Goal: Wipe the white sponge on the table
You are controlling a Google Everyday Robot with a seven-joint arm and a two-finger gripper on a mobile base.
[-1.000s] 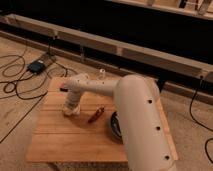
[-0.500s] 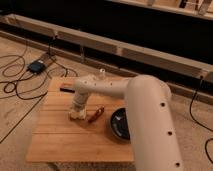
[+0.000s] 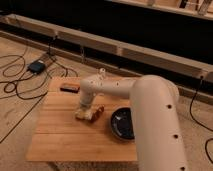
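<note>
On the floor at far left we see cables [image 3: 15, 85] and a small dark box [image 3: 36, 66]. Moving right, the desk [image 3: 60, 135] carries a dark flat block [image 3: 69, 88] near its back left edge. Toward the middle lies the sponge [image 3: 83, 115], an off-white lump pressed under the gripper [image 3: 86, 111], which reaches down onto it from the arm [image 3: 150, 110]. Just beside the sponge to the right sits a red-brown stick [image 3: 98, 112], and further right a dark bowl [image 3: 123, 123], partly behind the arm.

We judge the wipe to be under way: the sponge is down on the desk's middle, under the gripper. The front and left planks look unreached, though no mark shows what has been covered.

The jaws are clenched, and they appear to be grasping the sponge, holding it against the wood.
</note>
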